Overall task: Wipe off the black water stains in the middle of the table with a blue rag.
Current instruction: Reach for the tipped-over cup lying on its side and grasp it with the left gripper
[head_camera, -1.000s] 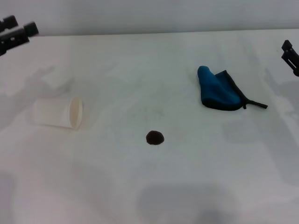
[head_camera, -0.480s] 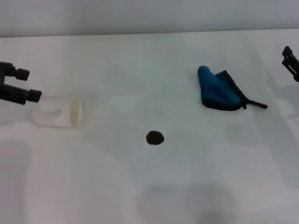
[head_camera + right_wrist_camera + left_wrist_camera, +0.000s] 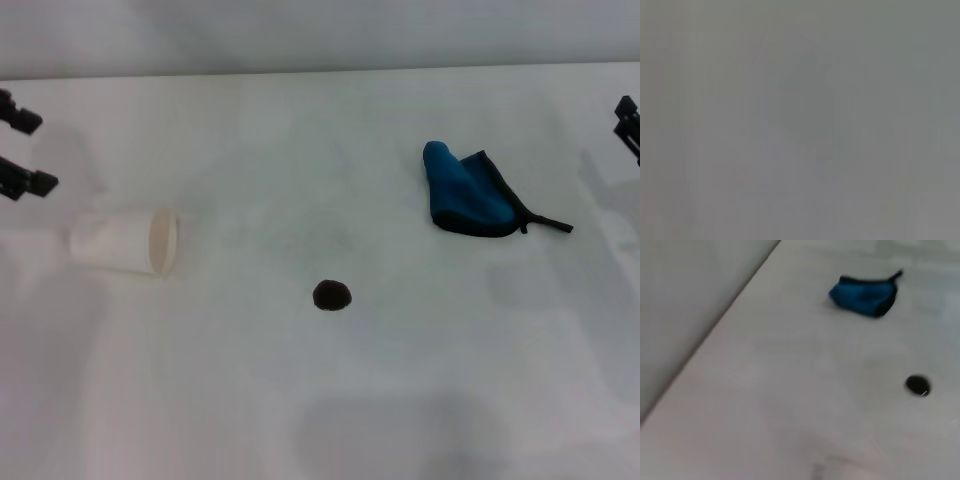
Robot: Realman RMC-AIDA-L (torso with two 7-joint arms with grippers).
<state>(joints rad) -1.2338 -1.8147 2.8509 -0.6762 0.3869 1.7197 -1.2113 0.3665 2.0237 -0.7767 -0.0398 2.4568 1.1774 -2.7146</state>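
Rag not picked up yet, spot not wiped

Rag (image 3: 468, 195) is blue and bunched up. It lies on the white bench (image 3: 300, 400), toward the robot's right side, with its thin black strap pointing farther right. The small dark spot (image 3: 331, 294) sits near the middle of the bench, well apart from the rag. A white paper cup (image 3: 125, 241) lies on its side over on the left.

The left gripper (image 3: 20, 150) hangs at the left edge, above the cup, with its two fingers apart and nothing between them. The right gripper (image 3: 628, 125) only peeks in at the right edge, and I cannot tell if it is open or closed.

Nothing holds the rag, so grabbing it looks like the first job. A gripper could pinch only the strap, and the rag would dangle and miss the spot. The left arm could also bump the cup and send it rolling.
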